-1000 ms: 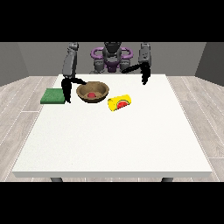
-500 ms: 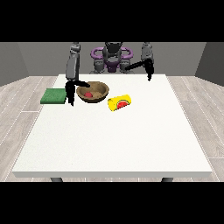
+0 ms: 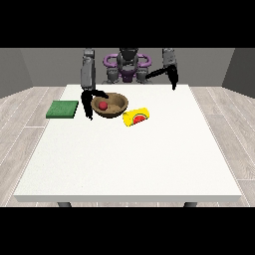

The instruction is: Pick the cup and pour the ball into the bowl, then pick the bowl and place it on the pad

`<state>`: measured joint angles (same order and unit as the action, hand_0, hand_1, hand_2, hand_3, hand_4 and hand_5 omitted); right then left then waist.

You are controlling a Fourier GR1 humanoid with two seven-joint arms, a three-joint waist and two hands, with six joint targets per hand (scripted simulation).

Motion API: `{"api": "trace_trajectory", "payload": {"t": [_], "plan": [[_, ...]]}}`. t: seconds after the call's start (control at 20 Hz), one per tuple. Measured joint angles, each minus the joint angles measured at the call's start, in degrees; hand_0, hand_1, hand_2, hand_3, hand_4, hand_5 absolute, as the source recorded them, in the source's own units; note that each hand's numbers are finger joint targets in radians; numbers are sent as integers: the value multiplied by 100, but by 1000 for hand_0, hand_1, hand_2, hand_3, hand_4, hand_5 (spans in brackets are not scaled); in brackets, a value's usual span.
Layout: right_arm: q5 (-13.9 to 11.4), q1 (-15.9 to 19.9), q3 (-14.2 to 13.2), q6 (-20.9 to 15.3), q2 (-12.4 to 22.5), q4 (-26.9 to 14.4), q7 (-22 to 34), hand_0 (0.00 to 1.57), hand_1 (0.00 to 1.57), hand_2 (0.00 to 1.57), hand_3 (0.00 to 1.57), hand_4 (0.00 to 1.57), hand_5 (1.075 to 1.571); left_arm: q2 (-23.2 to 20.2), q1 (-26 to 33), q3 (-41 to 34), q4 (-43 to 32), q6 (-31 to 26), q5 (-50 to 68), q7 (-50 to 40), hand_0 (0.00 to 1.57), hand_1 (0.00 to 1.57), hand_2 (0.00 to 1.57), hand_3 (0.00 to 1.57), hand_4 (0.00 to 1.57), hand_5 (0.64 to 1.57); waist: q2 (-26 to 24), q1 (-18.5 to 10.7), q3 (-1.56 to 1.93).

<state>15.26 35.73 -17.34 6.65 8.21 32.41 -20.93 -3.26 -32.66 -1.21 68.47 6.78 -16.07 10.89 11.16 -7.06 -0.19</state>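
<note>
A red ball (image 3: pixel 103 105) is lying inside a brown bowl (image 3: pixel 118 102), towards the bowl's side at the view's left. The bowl is sitting upright on the white surface (image 3: pixel 129 159), in the far half of it and a little towards the view's left. Just beside the bowl, on the side nearer the camera and towards the view's right, a yellow cup (image 3: pixel 136 117) is lying on its side, the red print on it being turned towards the camera. Whether cup and bowl are touching cannot be told.

The bowl's rim at the view's left is being straddled by the hand at the view's left (image 3: pixel 91 101): one dark finger is reaching over the rim towards the ball, while others are hanging down outside the bowl towards the surface. The fingers are spread wide around the rim, and whether they are pressing on the bowl cannot be told.

Further towards the view's left, a flat green pad (image 3: pixel 63 109) is lying on the surface close to its edge, apart from the bowl and the hand.

The hand at the view's right (image 3: pixel 174 78) is being held up above the far edge of the surface, well apart from the cup and the bowl, pointing downward and holding nothing. How its fingers are lying cannot be told.
</note>
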Motion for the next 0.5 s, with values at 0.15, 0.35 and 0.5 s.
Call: {"api": "trace_trajectory", "payload": {"t": [0.15,0.35,0.5], "plan": [[-28,-82,1,-159,-44,-140,-69,1570,1570,1571,823,656,1570,-22,29,23,140,-64,18,-56,0,0,0,0,0,1567,10,-87,-18],[-320,-177,100,-591,227,-188,-124,1571,1571,1571,1571,1053,1550,-28,-93,44,284,-144,62,-133,0,0,0,0,0,1568,77,-224,-108],[-461,-107,186,-902,319,-241,207,1571,1571,1571,1571,1029,1550,-42,-66,19,245,-172,88,-126,0,0,0,0,0,1570,10,-251,-108]]}}
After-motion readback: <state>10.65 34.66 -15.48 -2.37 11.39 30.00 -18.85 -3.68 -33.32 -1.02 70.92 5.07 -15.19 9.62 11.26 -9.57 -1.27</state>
